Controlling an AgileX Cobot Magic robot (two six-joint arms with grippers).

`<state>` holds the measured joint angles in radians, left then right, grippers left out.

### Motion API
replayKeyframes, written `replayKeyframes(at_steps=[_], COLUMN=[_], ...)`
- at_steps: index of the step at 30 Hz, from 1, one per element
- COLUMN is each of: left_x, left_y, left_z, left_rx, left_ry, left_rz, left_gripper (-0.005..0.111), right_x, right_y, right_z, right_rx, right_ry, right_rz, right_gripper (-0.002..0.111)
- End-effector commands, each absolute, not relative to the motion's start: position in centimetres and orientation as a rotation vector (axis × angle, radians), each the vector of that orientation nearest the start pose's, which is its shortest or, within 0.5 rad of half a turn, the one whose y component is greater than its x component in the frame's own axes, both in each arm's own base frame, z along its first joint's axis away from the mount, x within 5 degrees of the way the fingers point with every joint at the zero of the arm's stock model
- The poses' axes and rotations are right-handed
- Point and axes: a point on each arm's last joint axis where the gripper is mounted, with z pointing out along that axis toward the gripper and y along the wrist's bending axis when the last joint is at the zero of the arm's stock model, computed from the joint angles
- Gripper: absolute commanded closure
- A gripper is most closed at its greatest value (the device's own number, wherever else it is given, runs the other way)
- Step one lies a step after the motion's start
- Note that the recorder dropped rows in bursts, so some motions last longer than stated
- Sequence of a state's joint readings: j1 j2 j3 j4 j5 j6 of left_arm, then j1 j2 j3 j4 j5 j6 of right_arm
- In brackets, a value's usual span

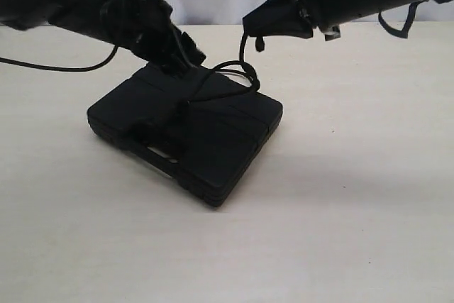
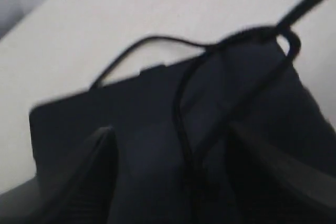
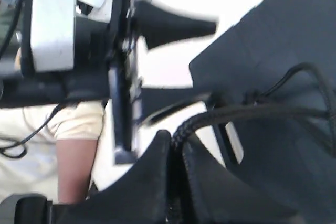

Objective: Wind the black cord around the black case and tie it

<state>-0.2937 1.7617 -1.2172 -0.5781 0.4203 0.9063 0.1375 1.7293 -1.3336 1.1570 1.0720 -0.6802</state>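
The black case [image 1: 191, 129] lies flat on the table with its cut-out handle toward the near side. The black cord [image 1: 241, 76] crosses the case's top and rises in a loop off its far corner. My right gripper [image 1: 247, 31] hangs above that corner, shut on the cord [image 3: 247, 111], which is pinched between its fingertips [image 3: 157, 145]. A short knobbed end [image 1: 260, 44] dangles beside it. My left gripper [image 1: 190, 62] is high over the case's far edge, open. Its fingers [image 2: 89, 166] are well above the cord strands [image 2: 181, 124] lying on the case [image 2: 131, 108].
A thick arm cable [image 1: 57, 67] trails over the beige table [image 1: 355, 211] at the left. A white curtain hangs behind the table. In the right wrist view a person's arm [image 3: 73, 156] shows past the left arm's hardware [image 3: 52, 19].
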Motion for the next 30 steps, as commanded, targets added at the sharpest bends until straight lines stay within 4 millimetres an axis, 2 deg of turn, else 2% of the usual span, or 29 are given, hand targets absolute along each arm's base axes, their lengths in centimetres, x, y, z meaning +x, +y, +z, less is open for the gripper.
replayKeyframes(at_steps=[1, 3, 6, 10, 15, 23, 26, 30], left_x=[34.9, 34.4, 33.8, 33.6, 34.1, 34.4, 34.4, 34.3], left_y=[-10.3, -9.8, -9.9, -10.4, -10.6, -10.8, -10.8, -10.7], left_z=[23.0, 22.2, 20.4, 18.1, 16.8, 14.0, 12.9, 12.1], left_rx=[0.700, 0.591, 0.466, 0.313, 0.032, -0.481, -0.573, -0.589], left_ry=[2.659, 2.793, 2.968, 3.057, 3.065, 2.915, 2.880, 2.875], left_rz=[-0.073, -0.028, -0.065, -0.162, -0.184, -0.294, -0.309, -0.310], left_gripper=[0.049, 0.049, 0.049, 0.049, 0.049, 0.049, 0.049, 0.049], right_x=[35.4, 35.5, 35.5, 35.3, 35.0, 35.0, 35.0, 35.0], right_y=[11.6, 11.5, 11.4, 11.4, 11.5, 11.4, 11.4, 11.5], right_z=[30.3, 30.3, 30.1, 29.9, 29.9, 29.8, 29.8, 29.8], right_rx=[-0.326, -0.323, -0.339, -0.376, -0.400, -0.418, -0.418, -0.419], right_ry=[2.312, 2.311, 2.321, 2.343, 2.357, 2.368, 2.368, 2.368], right_rz=[1.205, 1.185, 1.161, 1.156, 1.179, 1.159, 1.159, 1.161], right_gripper=[0.104, 0.104, 0.104, 0.104, 0.104, 0.104, 0.104, 0.104])
